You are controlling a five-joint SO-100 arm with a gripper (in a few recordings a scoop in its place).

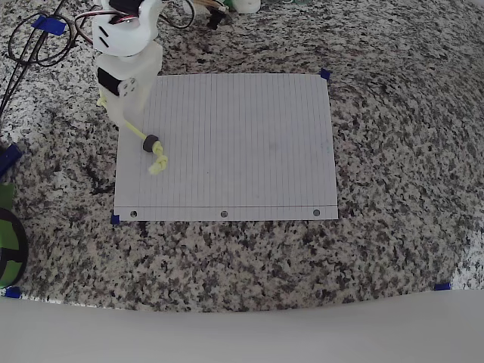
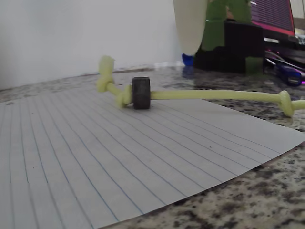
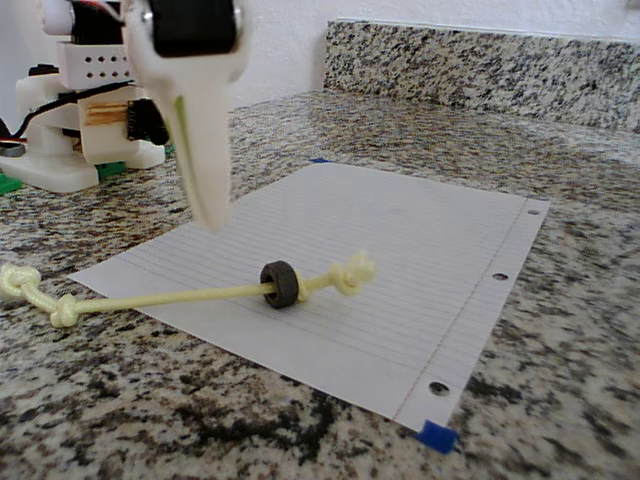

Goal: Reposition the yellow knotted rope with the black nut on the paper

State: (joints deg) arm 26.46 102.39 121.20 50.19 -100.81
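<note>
The yellow knotted rope (image 1: 136, 131) lies slantwise across the left edge of the paper (image 1: 242, 144). One knotted end (image 1: 158, 164) rests on the sheet and the other end is off it on the granite (image 3: 40, 297). The black nut (image 1: 150, 142) sits on the cord just short of the on-paper knot, standing on edge (image 3: 280, 284). My white gripper (image 3: 211, 210) hangs tip-down above the paper's left edge, over the rope's middle (image 3: 170, 298), clear of it and holding nothing. Its fingers are pressed together. In the wrist view one finger (image 2: 190, 28) shows above the rope (image 2: 214, 95) and nut (image 2: 141, 92).
The sheet lies on a speckled granite counter with blue tape marks (image 1: 325, 74) at its corners. Black cables (image 1: 38, 41) loop at the top left of the overhead view. The arm's white base (image 3: 70, 130) stands behind the paper, and a granite backsplash (image 3: 480, 65) runs along the rear.
</note>
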